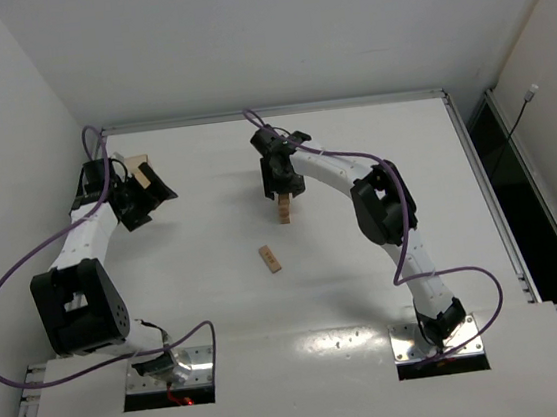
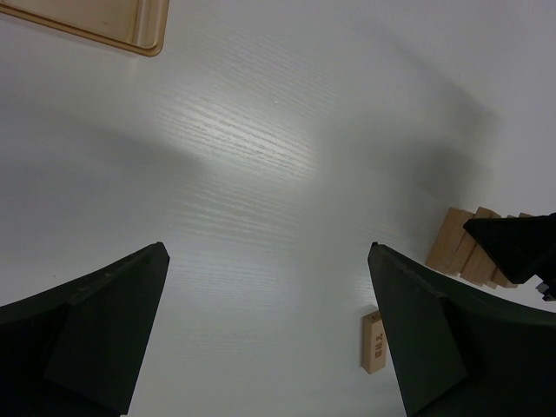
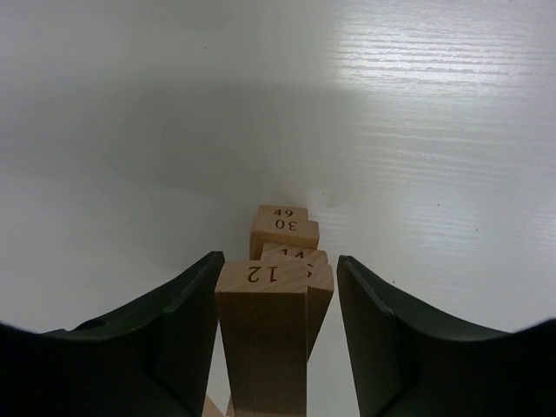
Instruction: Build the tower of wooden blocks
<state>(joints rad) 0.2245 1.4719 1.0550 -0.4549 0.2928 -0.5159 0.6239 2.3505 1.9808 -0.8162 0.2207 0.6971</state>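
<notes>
Right wrist: your right fingers flank the wood block tower top; whether they grip, cannot tell. Your left fingers: wide open, empty.

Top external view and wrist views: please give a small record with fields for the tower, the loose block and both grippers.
wood block tower: slim light-tan stack, upright
right gripper: straddling the tower top; grip unclear
top bar: marked 12, between its fingers
left gripper: open, empty
loose tan wooden bar: lying flat, apart from the tower
</notes>
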